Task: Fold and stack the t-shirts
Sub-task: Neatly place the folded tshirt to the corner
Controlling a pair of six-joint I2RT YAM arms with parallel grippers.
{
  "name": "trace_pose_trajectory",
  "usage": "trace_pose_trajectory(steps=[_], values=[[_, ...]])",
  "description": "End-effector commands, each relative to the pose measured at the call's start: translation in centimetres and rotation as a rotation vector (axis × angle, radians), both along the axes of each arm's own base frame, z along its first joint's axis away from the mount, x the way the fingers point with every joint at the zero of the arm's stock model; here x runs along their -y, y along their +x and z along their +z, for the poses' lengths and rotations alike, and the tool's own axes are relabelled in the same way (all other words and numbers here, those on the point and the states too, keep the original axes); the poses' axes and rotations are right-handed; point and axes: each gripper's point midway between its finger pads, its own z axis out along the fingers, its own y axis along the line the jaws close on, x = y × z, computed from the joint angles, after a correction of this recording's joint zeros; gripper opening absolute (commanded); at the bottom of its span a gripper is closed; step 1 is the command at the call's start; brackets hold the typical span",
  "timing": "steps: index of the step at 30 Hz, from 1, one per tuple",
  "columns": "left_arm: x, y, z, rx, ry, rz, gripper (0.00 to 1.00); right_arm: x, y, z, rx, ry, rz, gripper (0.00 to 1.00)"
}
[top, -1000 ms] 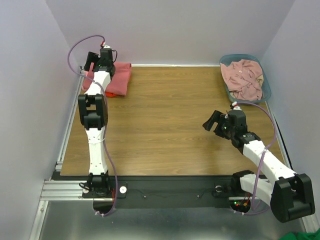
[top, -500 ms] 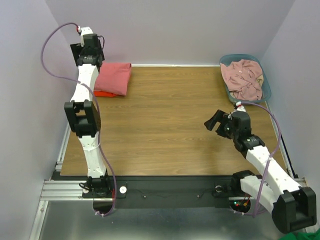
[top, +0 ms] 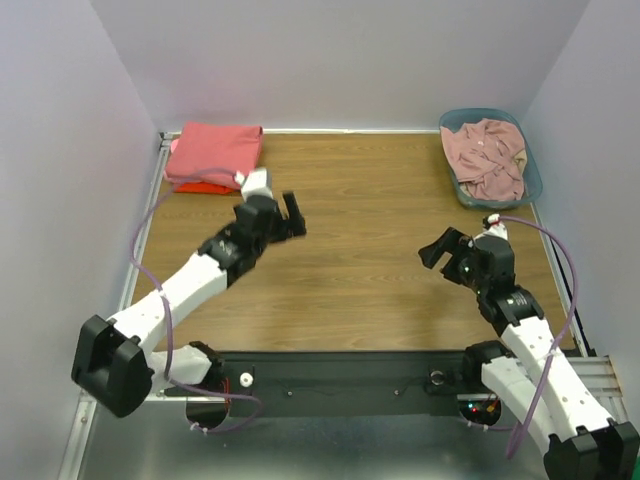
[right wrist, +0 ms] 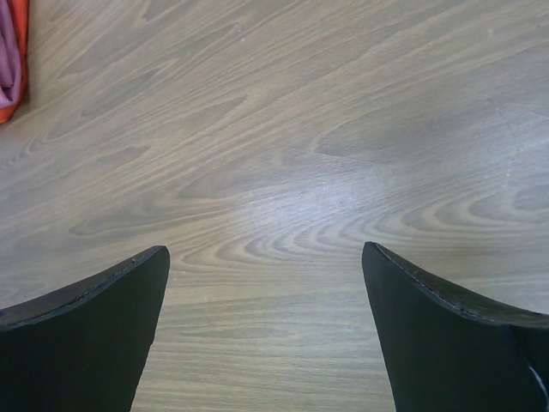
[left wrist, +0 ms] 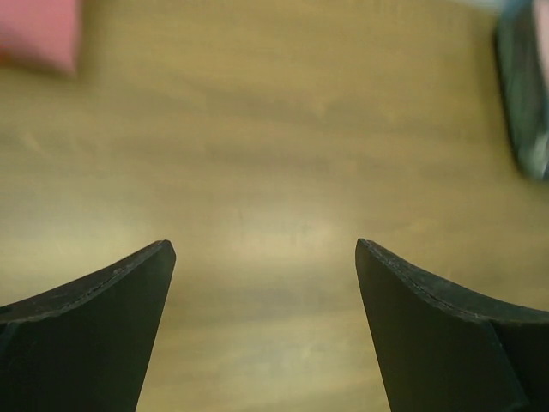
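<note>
A folded stack of t-shirts lies at the table's back left corner, a coral-red tee (top: 215,152) on top and an orange edge (top: 205,187) showing beneath. A pale dusty-pink tee (top: 487,155) lies crumpled in the blue-grey basket (top: 533,172) at the back right. My left gripper (top: 292,215) hovers open over bare wood right of the stack, nothing between its fingers (left wrist: 264,249). My right gripper (top: 440,248) is open and empty too (right wrist: 266,251), over the table's right half. The stack's corner (left wrist: 39,34) shows blurred in the left wrist view. Its pink and orange edge (right wrist: 10,51) shows in the right wrist view.
The wooden table (top: 350,290) is walled in by pale purple panels at the back and both sides. A metal rail (top: 135,270) runs along the left edge. The basket's dark rim (left wrist: 523,94) shows at the right of the left wrist view.
My left arm has swung away from the stack at the back left, down and right toward the table's middle. My right arm has shifted slightly nearer and to the right. Both grippers stay open.
</note>
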Motion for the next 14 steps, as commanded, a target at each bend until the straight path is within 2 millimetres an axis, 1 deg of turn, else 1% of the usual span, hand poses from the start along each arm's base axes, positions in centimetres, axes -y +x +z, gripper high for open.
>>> trace_pose_trajectory(steps=[1, 2, 3, 4, 5, 6, 7, 8, 10, 11, 13, 14], values=[[-1.0, -4.4, -5.5, -0.082, -0.088, 0.087, 0.98, 1.0, -0.4, 0.0, 0.001, -0.022, -0.041, 1.0], [-1.5, -5.1, -6.4, -0.107, -0.095, 0.117, 0.98, 1.0, -0.5, -0.3, -0.003, -0.026, -0.043, 1.0], [-2.2, -6.1, -7.9, -0.139, -0.076, 0.129, 0.98, 1.1, -0.6, -0.5, -0.011, -0.028, -0.046, 1.0], [-2.9, -6.9, -8.6, -0.168, -0.059, 0.143, 0.98, 1.2, -0.7, -0.6, -0.012, -0.028, -0.05, 1.0], [-3.7, -7.3, -8.0, -0.148, -0.069, 0.169, 0.98, 1.4, -0.7, -0.7, -0.012, -0.026, -0.067, 1.0], [-4.1, -7.8, -8.2, -0.153, -0.075, 0.183, 0.98, 1.5, -0.7, -0.8, -0.016, -0.027, -0.072, 1.0], [-4.8, -8.4, -7.5, -0.139, -0.095, 0.204, 0.98, 1.5, -0.8, -0.9, -0.017, -0.022, -0.079, 1.0], [-5.5, -8.7, -7.4, -0.127, -0.099, 0.227, 0.98, 1.6, -0.8, -0.9, -0.014, -0.02, -0.083, 1.0], [-6.3, -9.2, -6.0, -0.078, -0.134, 0.249, 0.99, 1.8, -0.9, -0.9, -0.004, -0.011, -0.099, 1.0], [-6.7, -9.3, -5.6, -0.063, -0.143, 0.259, 0.98, 1.8, -1.0, -1.0, -0.004, -0.011, -0.1, 1.0], [-7.2, -9.7, -5.1, -0.044, -0.156, 0.273, 0.99, 1.8, -1.0, -0.4, 0.014, -0.009, -0.098, 1.0], [-7.8, -9.9, -4.4, -0.023, -0.165, 0.29, 0.98, 1.8, -1.0, 0.0, 0.025, -0.01, -0.099, 1.0]])
